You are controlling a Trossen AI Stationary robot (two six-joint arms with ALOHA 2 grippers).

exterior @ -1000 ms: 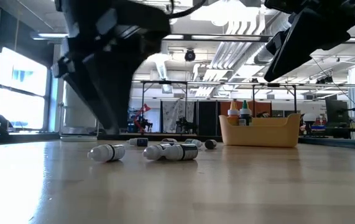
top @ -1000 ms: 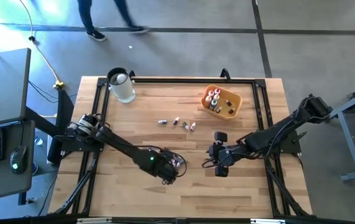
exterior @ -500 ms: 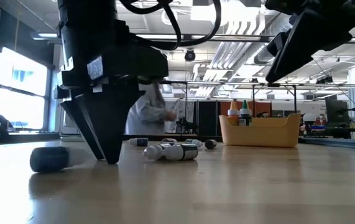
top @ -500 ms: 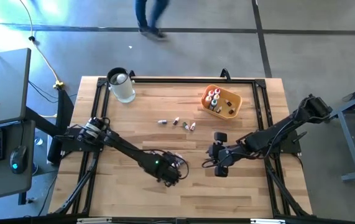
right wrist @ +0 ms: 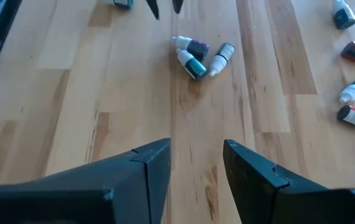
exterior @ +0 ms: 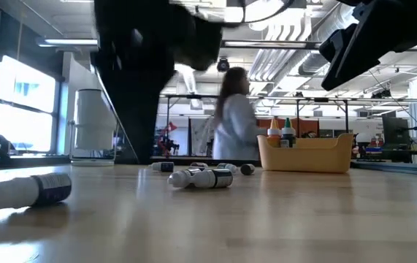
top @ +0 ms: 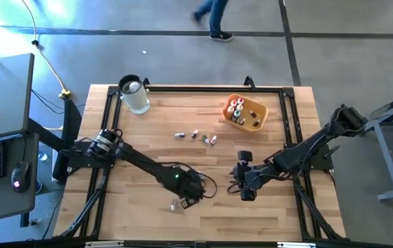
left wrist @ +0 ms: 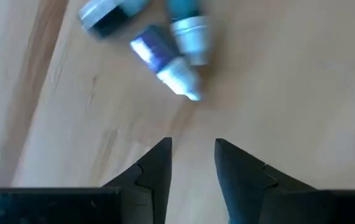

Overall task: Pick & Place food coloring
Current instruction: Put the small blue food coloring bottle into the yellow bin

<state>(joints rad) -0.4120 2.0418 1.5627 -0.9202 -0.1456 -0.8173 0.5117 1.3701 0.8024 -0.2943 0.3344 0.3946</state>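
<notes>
Three small food coloring bottles (right wrist: 197, 55) lie on their sides in a cluster on the table; they also show in the left wrist view (left wrist: 165, 59). My left gripper (top: 193, 194) hangs over the table beside them, open and empty (left wrist: 191, 149). One more bottle (top: 175, 204) lies on its side toward the near edge (exterior: 25, 191). My right gripper (top: 237, 177) is open and empty, to the right of the cluster (right wrist: 196, 152). Several more bottles (top: 195, 136) lie in a row farther back. Others stand in the orange-yellow tray (top: 255, 124).
A clear round jar (top: 135, 96) stands at the far left corner. A black frame runs along the table's edges (top: 182, 88). A person walks past beyond the far edge (exterior: 234, 117). Bare wood lies along the near edge.
One bottle has left the cluster and gone toward the near edge, where it now lies on its side. My left gripper went down to the table beside it, then rose again.
</notes>
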